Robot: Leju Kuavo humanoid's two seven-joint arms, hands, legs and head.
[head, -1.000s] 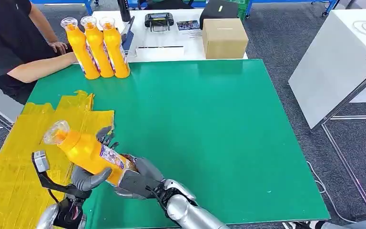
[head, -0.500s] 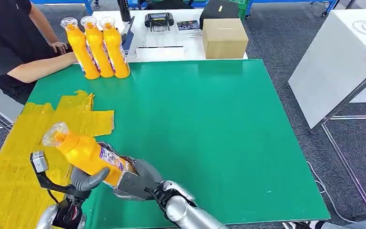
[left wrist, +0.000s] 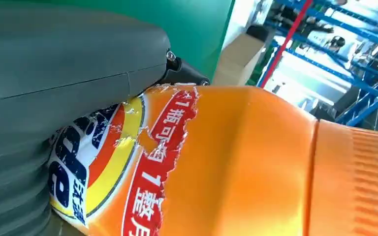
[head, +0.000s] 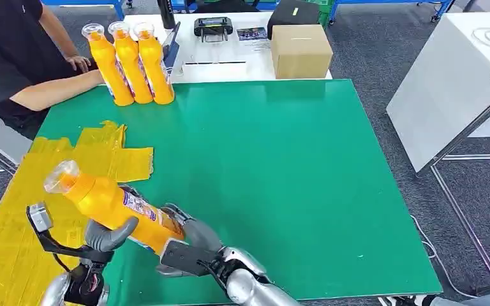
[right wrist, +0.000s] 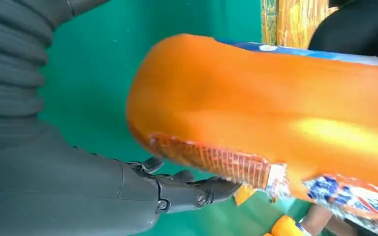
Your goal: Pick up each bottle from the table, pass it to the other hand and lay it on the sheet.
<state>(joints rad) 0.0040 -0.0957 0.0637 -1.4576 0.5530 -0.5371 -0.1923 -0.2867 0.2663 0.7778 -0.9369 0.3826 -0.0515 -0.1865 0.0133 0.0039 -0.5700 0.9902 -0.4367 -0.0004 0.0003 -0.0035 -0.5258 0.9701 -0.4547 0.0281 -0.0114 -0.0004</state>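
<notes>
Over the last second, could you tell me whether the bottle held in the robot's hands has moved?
Yes. In the head view the held bottle has shifted left, its cap now further out over the yellow sheet.

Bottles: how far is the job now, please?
Done: no bottle lies on the yellow sheet. In hand: one tilted orange bottle is between the left hand and right hand, above the sheet's edge. Left: laying it down, then the three standing bottles at the table's far corner.
</notes>
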